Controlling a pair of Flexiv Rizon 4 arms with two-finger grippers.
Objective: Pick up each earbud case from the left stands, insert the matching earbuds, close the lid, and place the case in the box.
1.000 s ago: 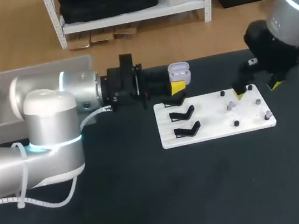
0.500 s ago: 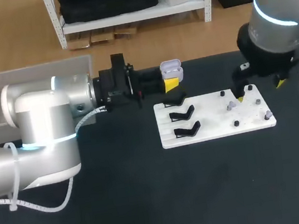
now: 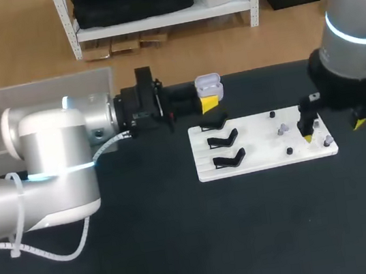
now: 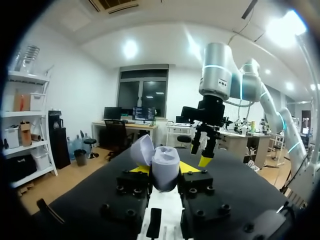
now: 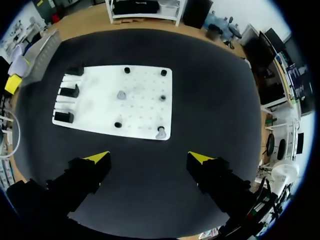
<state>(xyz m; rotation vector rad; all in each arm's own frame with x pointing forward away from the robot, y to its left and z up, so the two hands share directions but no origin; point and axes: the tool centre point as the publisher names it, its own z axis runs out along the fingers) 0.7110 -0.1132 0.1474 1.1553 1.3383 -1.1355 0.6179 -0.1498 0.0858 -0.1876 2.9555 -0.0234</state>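
The left pincer pinches a pale lavender earbud case with its lid hinged open, held above the black worktop just beyond the far left corner of the flat white board. On that board, three black stands sit at the left end, and small grey earbuds and dark pegs lie at the right. The right pincer hangs over the board's right end, its yellow-tipped fingers spread wide with nothing between them.

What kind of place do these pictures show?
Probably a robotics test bench: over a black table, the left claw holds an open earbud case, and the right claw hangs by a white board with black stands and small pegs.
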